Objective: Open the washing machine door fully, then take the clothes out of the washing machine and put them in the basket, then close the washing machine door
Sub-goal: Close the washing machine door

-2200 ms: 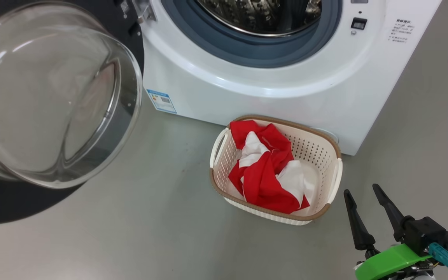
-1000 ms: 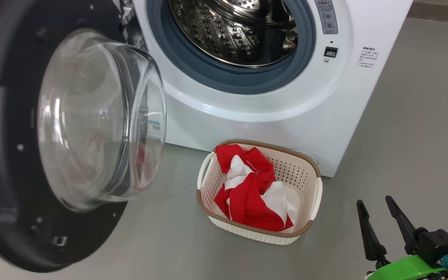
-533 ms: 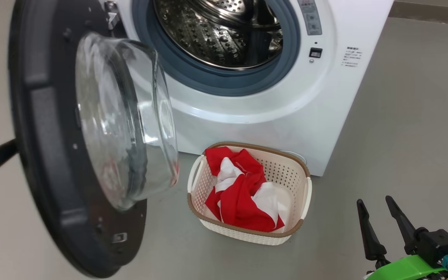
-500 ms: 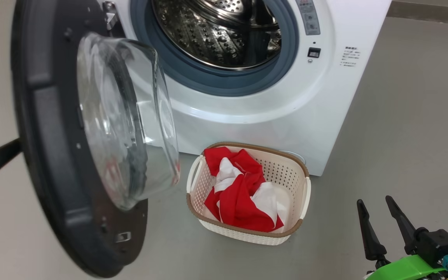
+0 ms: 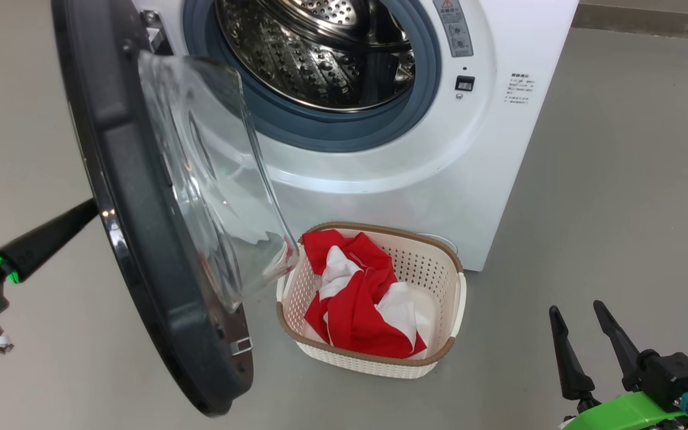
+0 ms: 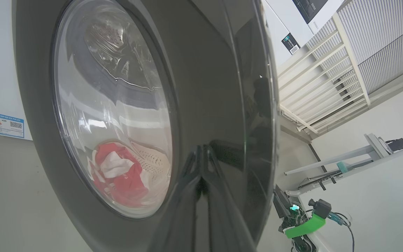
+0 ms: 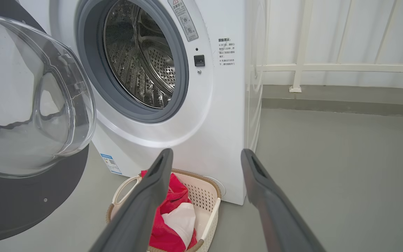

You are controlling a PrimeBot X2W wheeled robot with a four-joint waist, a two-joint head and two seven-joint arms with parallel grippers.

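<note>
Nearest, the right gripper [image 5: 576, 308] hangs low over the floor [image 5: 619, 179], jaws spread wide and empty, well apart from the work. The left gripper [image 5: 84, 214], fingers pressed together with nothing between them, has come into sight behind the washing machine door [image 5: 135, 239]; earlier it was not to be seen. In that time the door has swung from nearly face-on to almost edge-on, its glass bowl [image 5: 224, 197] now reaching over the far left corner of the basket [image 5: 368, 365]. Judgement: closing is under way, perhaps halfway. The clothes [image 5: 356, 304] lie heaped in the basket, which stands on the floor just before the washing machine [image 5: 439, 197], so unloading looks finished. Not settled: the door's rim hides the left fingertips from the head view, and in the left wrist view they merge with their own reflection in the gloss, so contact is likely but unconfirmed. The steel drum [image 5: 314, 54] shows no fabric, yet its top is cut off.
</note>
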